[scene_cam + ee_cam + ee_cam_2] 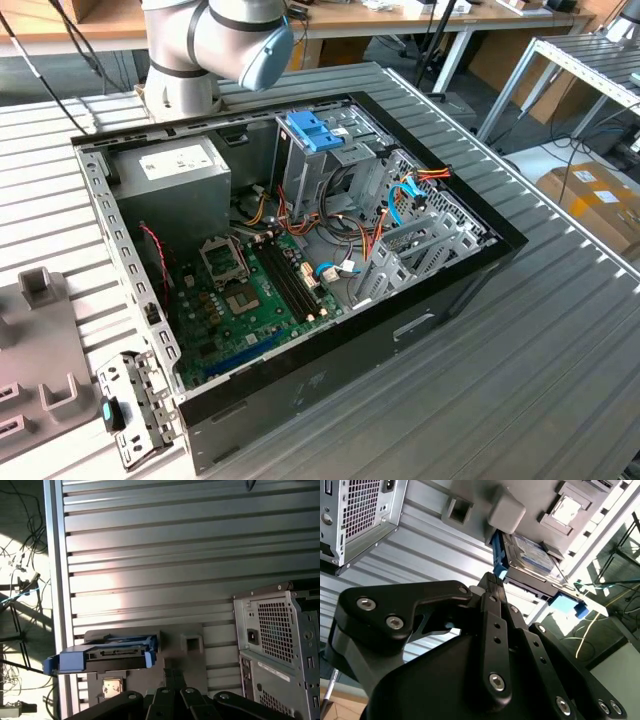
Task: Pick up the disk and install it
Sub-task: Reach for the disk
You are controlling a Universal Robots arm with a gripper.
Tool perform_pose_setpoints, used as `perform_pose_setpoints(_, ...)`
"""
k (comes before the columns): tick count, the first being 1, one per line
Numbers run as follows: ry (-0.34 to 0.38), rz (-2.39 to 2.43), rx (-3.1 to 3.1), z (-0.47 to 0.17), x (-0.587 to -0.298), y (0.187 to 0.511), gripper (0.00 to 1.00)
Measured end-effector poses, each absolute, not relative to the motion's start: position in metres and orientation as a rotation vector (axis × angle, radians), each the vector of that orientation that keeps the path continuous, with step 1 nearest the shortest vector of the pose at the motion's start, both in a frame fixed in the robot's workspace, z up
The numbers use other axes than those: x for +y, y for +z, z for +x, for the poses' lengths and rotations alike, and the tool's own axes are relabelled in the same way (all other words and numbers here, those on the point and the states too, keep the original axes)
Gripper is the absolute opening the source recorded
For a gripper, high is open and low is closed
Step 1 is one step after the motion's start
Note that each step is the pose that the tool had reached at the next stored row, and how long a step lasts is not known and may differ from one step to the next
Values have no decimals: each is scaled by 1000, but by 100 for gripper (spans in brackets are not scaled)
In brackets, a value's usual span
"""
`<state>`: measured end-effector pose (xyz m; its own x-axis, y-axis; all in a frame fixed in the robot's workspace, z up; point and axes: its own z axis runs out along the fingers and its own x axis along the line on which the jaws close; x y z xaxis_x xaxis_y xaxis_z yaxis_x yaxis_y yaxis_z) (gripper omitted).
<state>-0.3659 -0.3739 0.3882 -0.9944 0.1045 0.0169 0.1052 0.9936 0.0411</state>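
The disk is a silver-grey drive with a white label in a bright blue carrier frame. It stands on edge in a grey holder on the ribbed metal table. In the first wrist view the disk shows edge-on beside the holder's block. My gripper is black, looks shut and holds nothing. It hangs close by the disk's blue corner, off to one side of it, as the gripper also appears in the first wrist view.
The open computer case lies on the table with motherboard, cables and a metal drive cage topped by a blue bracket. Its vented rear panel stands near the holder. The arm's base is behind the case. A grey fixture lies at the exterior view's left.
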Motion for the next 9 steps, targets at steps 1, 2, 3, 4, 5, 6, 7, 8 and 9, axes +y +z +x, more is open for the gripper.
perform_pose_setpoints(1,-66,-164,-3122,-370,-374,388,11)
perform_pose_setpoints(2,-66,-164,-3122,-373,-374,388,11)
perform_pose_setpoints(3,-66,-164,-3122,-379,-374,388,11)
perform_pose_setpoints(4,-66,-164,-3122,-385,-374,388,11)
perform_pose_setpoints(5,-66,-164,-3122,-388,-374,388,11)
perform_pose_setpoints(6,-66,-164,-3122,-395,-374,388,11)
perform_pose_setpoints(7,-66,-164,-3122,-399,-374,388,11)
perform_pose_setpoints(8,-66,-164,-3122,-404,-374,387,11)
perform_pose_setpoints(9,-66,-164,-3122,-408,-374,387,11)
